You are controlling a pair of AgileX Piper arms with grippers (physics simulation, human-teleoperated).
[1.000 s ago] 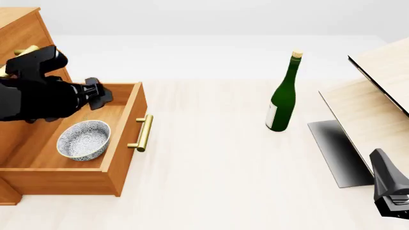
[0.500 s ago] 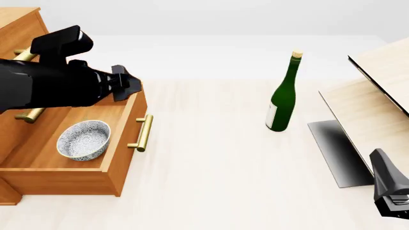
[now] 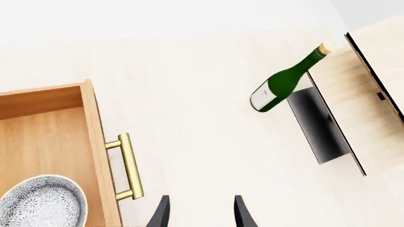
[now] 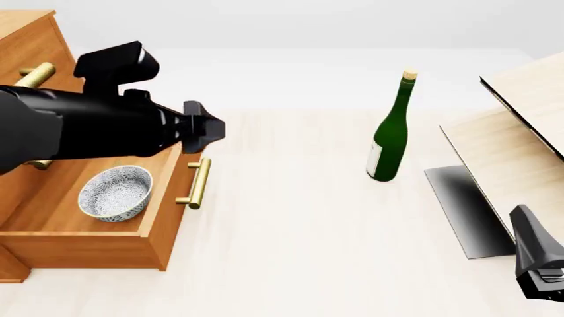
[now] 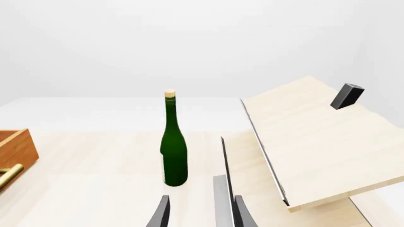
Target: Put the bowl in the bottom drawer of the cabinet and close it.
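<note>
The speckled white bowl sits upright inside the open bottom drawer of the orange-brown cabinet. In the left wrist view the bowl lies behind the drawer's front panel and brass handle. My left gripper hovers above the drawer's front edge, over the handle. It is open, with nothing between its fingers. My right gripper is open and empty too. It stays low at the table's near right, far from the cabinet.
A tall green bottle stands mid-table, right of the drawer. Slanted pale wooden boards and a dark plate fill the right side. Brass handles of the upper drawers show behind my left arm.
My left arm has risen out of the drawer and swung right, past its front panel. The bowl stays in the drawer. The right arm has not moved.
</note>
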